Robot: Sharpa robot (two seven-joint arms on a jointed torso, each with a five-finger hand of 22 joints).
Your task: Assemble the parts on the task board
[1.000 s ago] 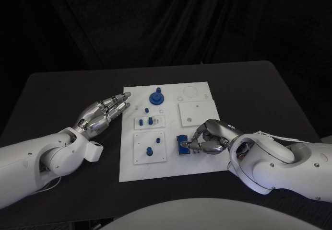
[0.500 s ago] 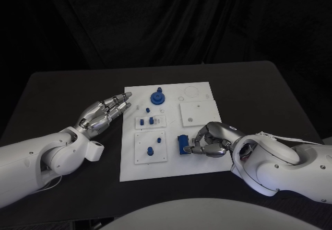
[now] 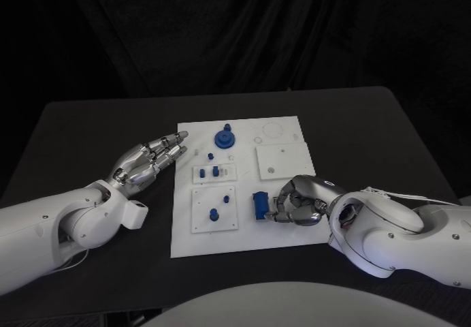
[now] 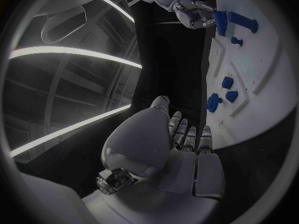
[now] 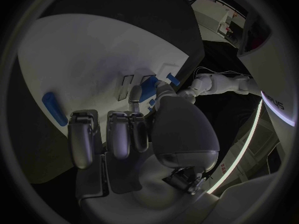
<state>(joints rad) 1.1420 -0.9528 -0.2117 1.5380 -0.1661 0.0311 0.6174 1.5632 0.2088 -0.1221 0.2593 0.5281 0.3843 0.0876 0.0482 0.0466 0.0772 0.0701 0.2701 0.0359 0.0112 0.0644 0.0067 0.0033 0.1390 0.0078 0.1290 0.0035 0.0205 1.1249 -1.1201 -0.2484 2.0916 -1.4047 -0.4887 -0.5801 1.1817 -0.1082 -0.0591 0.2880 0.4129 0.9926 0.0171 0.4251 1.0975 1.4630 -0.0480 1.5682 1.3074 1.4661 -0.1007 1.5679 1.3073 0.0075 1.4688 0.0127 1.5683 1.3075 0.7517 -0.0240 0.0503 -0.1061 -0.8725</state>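
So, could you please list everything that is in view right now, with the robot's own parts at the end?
Table: one, black, under everything.
Task board: one, white, middle of the table.
Raised plates: three, white, on the board: a plain one on the right, a small one and a larger one on the left.
Round gear-like part: one, blue, far end of the board.
Small parts: blue, two standing in the small plate and two in the larger plate.
Long block: one, blue, on the board beside the right hand's fingertips; contact cannot be told.
Left hand: silver, fingers spread, holding nothing, at the board's left edge.
Right hand: silver, fingers curled, over the board's near right.
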